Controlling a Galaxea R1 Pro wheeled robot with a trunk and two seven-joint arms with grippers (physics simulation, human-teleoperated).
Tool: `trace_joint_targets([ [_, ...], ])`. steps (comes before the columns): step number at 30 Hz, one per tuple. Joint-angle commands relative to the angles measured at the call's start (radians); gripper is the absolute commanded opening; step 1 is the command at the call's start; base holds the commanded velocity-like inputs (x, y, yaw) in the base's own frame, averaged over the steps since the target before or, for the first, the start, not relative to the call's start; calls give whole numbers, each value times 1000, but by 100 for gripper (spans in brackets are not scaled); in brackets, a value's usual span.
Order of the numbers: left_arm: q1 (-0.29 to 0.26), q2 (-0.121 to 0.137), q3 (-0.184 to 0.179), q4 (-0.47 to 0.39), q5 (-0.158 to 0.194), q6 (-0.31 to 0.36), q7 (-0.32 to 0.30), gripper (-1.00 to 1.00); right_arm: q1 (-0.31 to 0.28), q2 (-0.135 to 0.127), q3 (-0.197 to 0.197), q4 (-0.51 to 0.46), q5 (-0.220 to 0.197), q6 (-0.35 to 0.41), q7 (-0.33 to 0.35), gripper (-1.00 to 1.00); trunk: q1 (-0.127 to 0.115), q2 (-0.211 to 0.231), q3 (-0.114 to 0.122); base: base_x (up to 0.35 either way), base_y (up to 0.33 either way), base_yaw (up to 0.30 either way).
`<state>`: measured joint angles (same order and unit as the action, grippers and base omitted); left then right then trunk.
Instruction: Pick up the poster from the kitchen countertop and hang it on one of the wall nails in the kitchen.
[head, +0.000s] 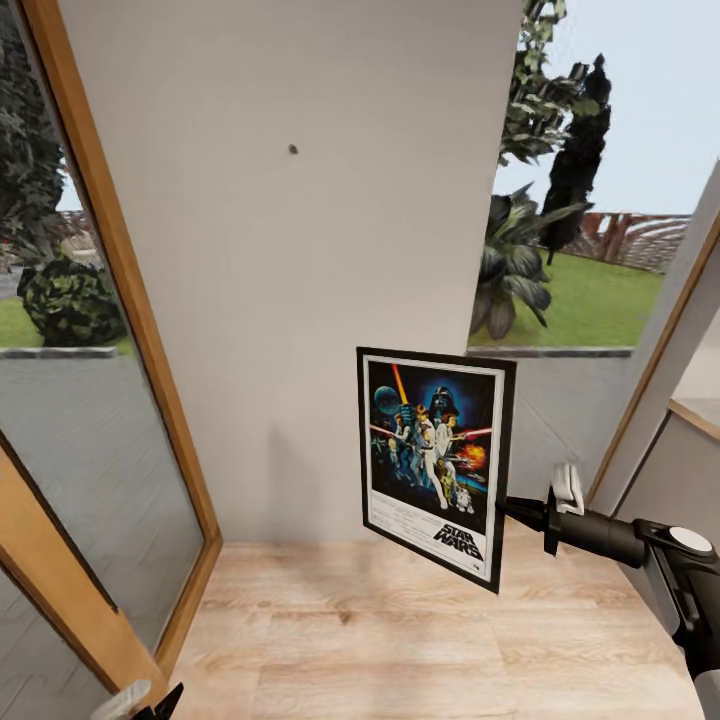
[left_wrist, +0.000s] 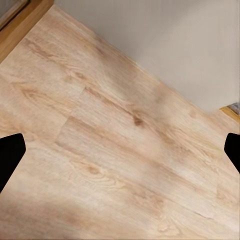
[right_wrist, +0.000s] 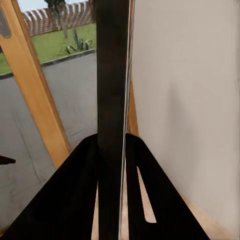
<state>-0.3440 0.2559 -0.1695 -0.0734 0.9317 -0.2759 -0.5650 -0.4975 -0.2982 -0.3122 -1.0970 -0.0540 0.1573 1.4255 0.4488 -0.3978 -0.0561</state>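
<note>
The poster, black-framed with a "STAR WARS" logo at its bottom, hangs upright in the air in front of a pale wall. My right gripper is shut on its right edge, low down. Along the right wrist's line of sight the poster appears edge-on as a dark vertical bar, pinched by the right gripper. A small dark wall nail sticks out of the wall, well above and left of the poster. My left gripper is open over bare wooden floor and sits low at the left. An edge of the kitchen countertop is in view at the far right.
A glass door with a wooden frame stands to the left of the wall panel. A window onto a garden lies to the right, with a slanted wooden frame. Light wooden floor runs up to the wall.
</note>
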Motion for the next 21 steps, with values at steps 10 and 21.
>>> trace_joint_targets([
  [10, -1, -6, -12, 6, 3, -9, -4, 100, -6, 17, 99, -63, -5, 88, -2, -100, 1, -2, -2, 107, 0, 0],
  [21, 6, -43, -12, 46, 0, -12, -3, 100, -137, 90, 153, -283, -13, 410, -41, -100, 1, -2, -2, 0, 0, 0],
])
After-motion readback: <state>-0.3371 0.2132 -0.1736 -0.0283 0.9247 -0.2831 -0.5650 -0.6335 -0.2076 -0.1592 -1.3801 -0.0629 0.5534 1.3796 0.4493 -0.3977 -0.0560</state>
